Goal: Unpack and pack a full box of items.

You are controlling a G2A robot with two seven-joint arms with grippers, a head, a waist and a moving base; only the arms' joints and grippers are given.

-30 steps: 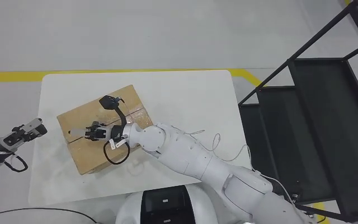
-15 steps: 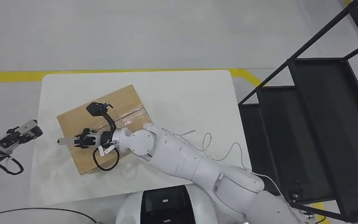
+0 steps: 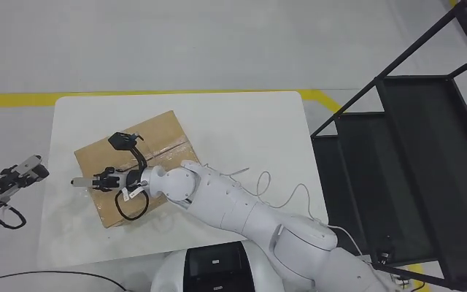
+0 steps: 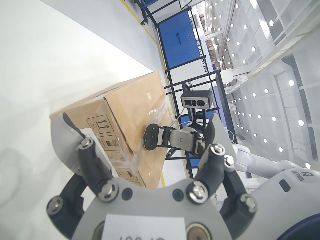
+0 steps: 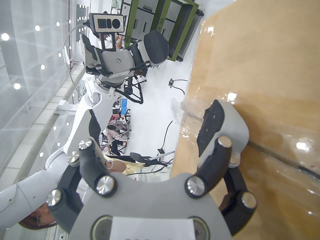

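A closed cardboard box [image 3: 157,135] lies on the left half of the white table [image 3: 241,131], clear tape [image 3: 172,152] running along its top seam. My right gripper [image 3: 89,180] is at the box's left edge, open: one finger [image 5: 212,123] rests over the taped seam [image 5: 275,148] on the box top [image 5: 262,51], the other hangs in the air past the box's side. My left gripper [image 3: 22,173] hovers off the table's left side, open and empty, facing the box [image 4: 130,101] and the right gripper [image 4: 152,137].
A black metal stair frame [image 3: 394,146] stands close to the table's right side. A yellow floor line [image 3: 146,93] runs behind the table. The table's right half is bare.
My right gripper has slid left across the box top to its left edge. My left gripper has drifted a little farther left, away from the table.
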